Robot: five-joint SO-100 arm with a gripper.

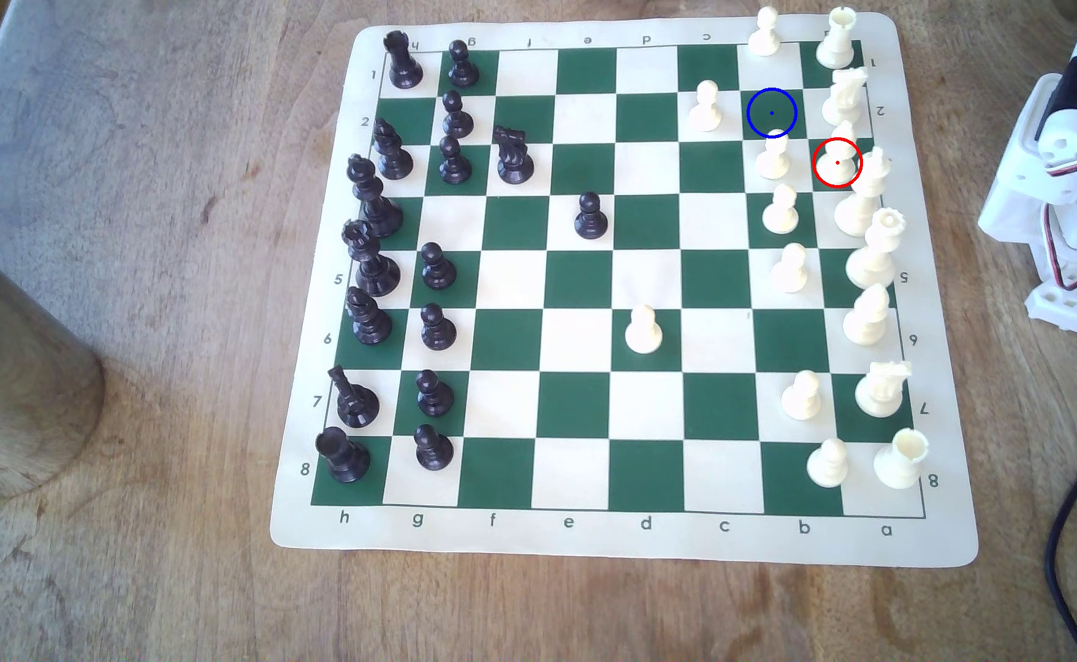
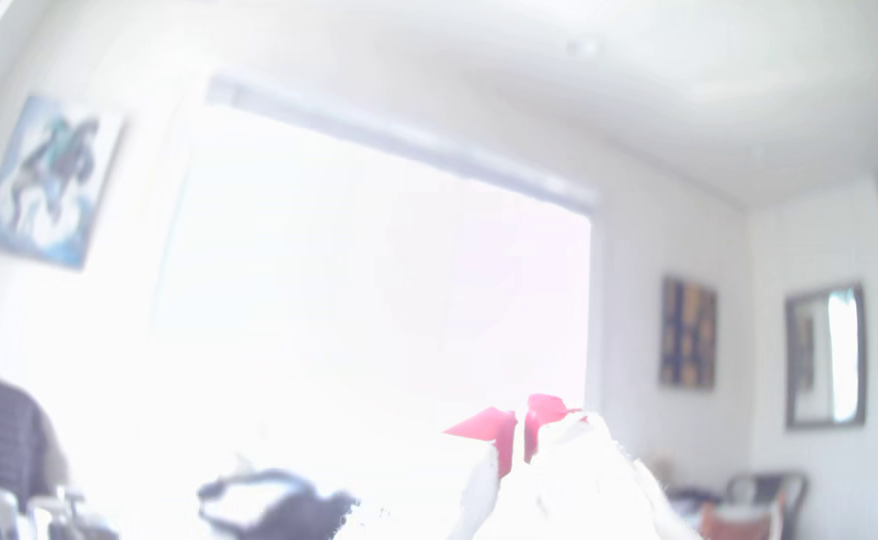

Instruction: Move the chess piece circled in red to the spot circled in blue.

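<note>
Red-tipped, the hand (image 2: 521, 433) is seen in the wrist view raised toward a room wall, its tips drawn nearly together with only a thin slit between them and nothing held. Across the exterior view from left to right, the dark pieces are ranked along the board's (image 1: 943, 547) left edge, then the spot (image 1: 772, 112) is found bare, and the bishop (image 1: 839, 156) is standing one square diagonally away, just beside a pawn (image 1: 773, 157). The arm (image 1: 1070, 159) is moving off the board above the worktop (image 1: 141, 318), so the reach is judged already begun.
</note>
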